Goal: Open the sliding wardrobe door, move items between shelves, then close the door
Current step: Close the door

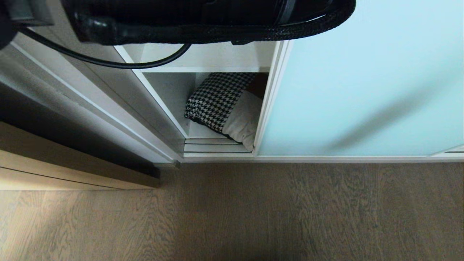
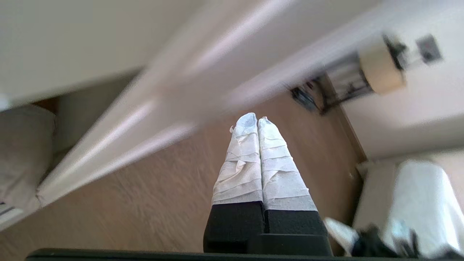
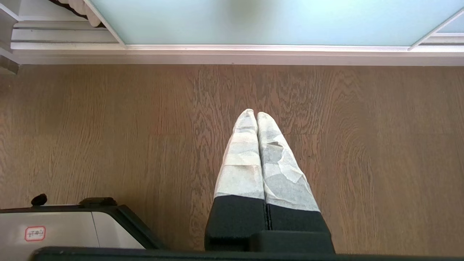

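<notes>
The sliding wardrobe door point(image 1: 362, 79), a frosted pale blue-green panel in a thin pale frame, stands partly open, leaving a narrow gap at its left edge. In that gap the cushion point(image 1: 226, 105) leans tilted on the bottom shelf point(image 1: 197, 131), its houndstooth half uppermost and its cream patch lying against the door frame; a strip of brown shows above the cream. A higher shelf point(image 1: 203, 57) crosses the opening above it. A black arm and its cable point(image 1: 203, 21) span the top of the head view, above the cushion.

The left end effector point(image 2: 256, 122) is clenched, its white-wrapped fingers point(image 2: 241, 159) pressed together with nothing between them. It hangs over the wood-grain floor point(image 2: 145, 203), with the door's pale frame running just beyond its tips and the cushion's cream corner point(image 2: 21, 145) well off to one side, apart from it.

The right end effector point(image 3: 255, 115) is likewise clenched and empty, pointing down at the floor. The door's bottom rail point(image 3: 253, 49) lies ahead of its tips, well apart from them, and part of the robot's base point(image 3: 72, 224) sits beside it.
</notes>
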Tool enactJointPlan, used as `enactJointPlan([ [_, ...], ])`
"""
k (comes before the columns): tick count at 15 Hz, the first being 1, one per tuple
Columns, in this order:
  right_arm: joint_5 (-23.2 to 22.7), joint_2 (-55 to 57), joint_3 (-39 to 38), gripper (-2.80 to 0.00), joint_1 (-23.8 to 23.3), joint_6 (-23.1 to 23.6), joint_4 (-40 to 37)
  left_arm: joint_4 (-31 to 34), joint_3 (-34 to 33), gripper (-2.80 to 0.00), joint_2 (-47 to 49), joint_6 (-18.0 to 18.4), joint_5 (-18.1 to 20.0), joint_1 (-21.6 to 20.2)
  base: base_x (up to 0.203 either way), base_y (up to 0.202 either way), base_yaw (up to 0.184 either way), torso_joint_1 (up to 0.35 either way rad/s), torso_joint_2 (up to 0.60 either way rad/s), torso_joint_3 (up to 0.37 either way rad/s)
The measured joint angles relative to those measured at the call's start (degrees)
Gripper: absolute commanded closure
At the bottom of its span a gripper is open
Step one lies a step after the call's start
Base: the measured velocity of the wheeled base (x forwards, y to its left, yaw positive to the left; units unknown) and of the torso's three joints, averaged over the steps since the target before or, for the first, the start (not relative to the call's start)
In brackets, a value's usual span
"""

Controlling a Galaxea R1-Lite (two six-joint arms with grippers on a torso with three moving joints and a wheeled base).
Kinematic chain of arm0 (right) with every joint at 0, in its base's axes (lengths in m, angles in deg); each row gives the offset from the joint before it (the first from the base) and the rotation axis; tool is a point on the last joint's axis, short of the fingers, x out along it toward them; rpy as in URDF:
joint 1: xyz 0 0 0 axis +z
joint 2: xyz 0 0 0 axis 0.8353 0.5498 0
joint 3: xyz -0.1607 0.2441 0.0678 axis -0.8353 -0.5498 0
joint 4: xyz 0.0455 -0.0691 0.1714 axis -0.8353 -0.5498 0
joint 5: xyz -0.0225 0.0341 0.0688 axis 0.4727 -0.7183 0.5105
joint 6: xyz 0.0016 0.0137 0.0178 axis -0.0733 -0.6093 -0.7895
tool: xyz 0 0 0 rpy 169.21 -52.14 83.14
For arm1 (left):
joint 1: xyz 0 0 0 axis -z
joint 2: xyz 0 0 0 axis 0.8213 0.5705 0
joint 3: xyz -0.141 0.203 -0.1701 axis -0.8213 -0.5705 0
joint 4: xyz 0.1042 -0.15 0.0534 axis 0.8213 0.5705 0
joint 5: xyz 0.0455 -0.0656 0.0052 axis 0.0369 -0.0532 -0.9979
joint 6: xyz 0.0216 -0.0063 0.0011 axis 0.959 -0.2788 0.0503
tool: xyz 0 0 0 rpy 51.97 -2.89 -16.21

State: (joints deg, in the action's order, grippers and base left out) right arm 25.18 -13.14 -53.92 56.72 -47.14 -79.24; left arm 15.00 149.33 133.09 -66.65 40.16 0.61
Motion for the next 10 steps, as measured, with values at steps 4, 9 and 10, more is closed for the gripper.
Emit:
enactJointPlan([
  [4,0.0,0.0,0.0,0.00,0.0,0.0,0.0,-3.4,2.5,0.00,3.2,-1.6,-8.3,0.6,0.000,0.000,0.000,0.000,0.00,0.000],
  [9,0.0,0.0,0.0,0.00,0.0,0.0,0.0,-6.2,2.4,0.00,3.9,-0.8,-18.4,1.5,0.000,0.000,0.000,0.000,0.00,0.000],
  [10,0.0,0.0,0.0,0.00,0.0,0.0,0.0,-6.3,2.3,0.00,3.7,-0.7,-19.4,1.5,0.000,0.000,0.000,0.000,0.00,0.000],
])
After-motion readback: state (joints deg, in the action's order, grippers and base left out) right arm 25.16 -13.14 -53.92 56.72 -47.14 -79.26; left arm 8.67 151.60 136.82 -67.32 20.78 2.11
